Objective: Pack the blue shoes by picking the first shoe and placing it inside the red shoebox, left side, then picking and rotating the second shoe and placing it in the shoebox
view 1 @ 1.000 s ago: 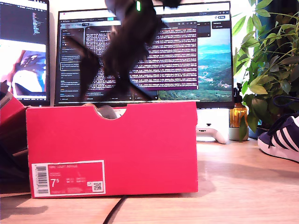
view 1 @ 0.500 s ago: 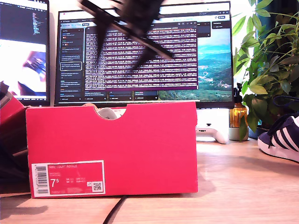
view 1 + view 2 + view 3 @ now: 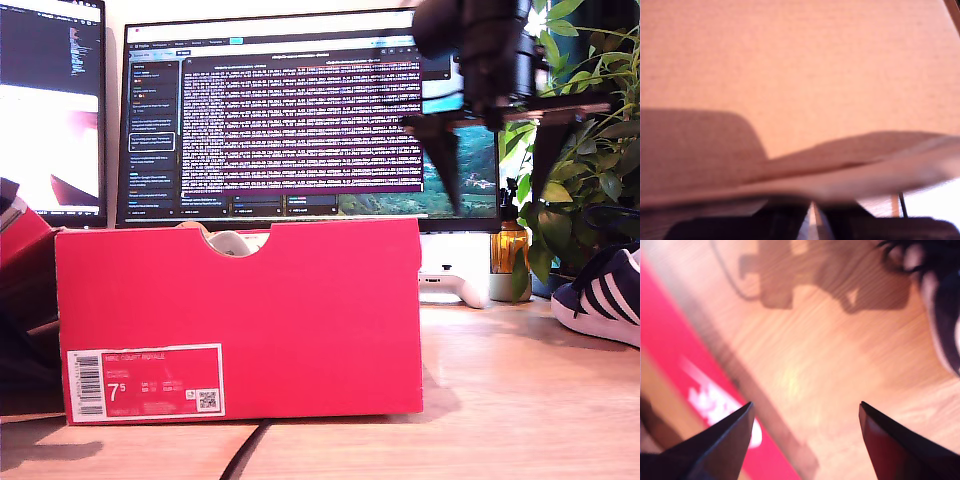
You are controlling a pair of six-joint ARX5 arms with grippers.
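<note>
- Red shoebox (image 3: 240, 318), exterior view: standing on the wooden table (image 3: 520, 400), filling the exterior view's left and centre; half-round notch in top edge, white label with barcode and "7.5" at lower corner on the exterior view's left. Something pale visible through the notch, too little showing to identify.
- Blue shoe (image 3: 603, 297), exterior view: on the table at the exterior view's right edge, well apart from the shoebox; navy upper, white side stripes, white sole; partly cut off by the frame.
- Second gripper (image 3: 493, 168), exterior view: hanging high at the exterior view's upper right, in front of the monitor (image 3: 300, 115) and beside the plant (image 3: 575, 140); two dark pointed fingers spread wide, pointing downward, nothing between them; above the table gap between shoebox and shoe.
- Background, exterior view: black cable (image 3: 243, 452) running forward from under the shoebox; white game controller (image 3: 455, 287) and amber bottle (image 3: 509, 248) behind the box.
- First wrist view: blurred; plain brown cardboard filling most of the frame, an out-of-focus pale edge crossing it, unidentifiable. First gripper (image 3: 813, 220): dark fingers close together, only a thin slit between them; holding anything or not, cannot tell.
- Second wrist view: second gripper (image 3: 805, 435) with fingers wide apart, empty, over bare wood. Red shoebox (image 3: 685, 375) to one side, blue shoe (image 3: 945, 315) to the other, each apart from the fingertips.
</note>
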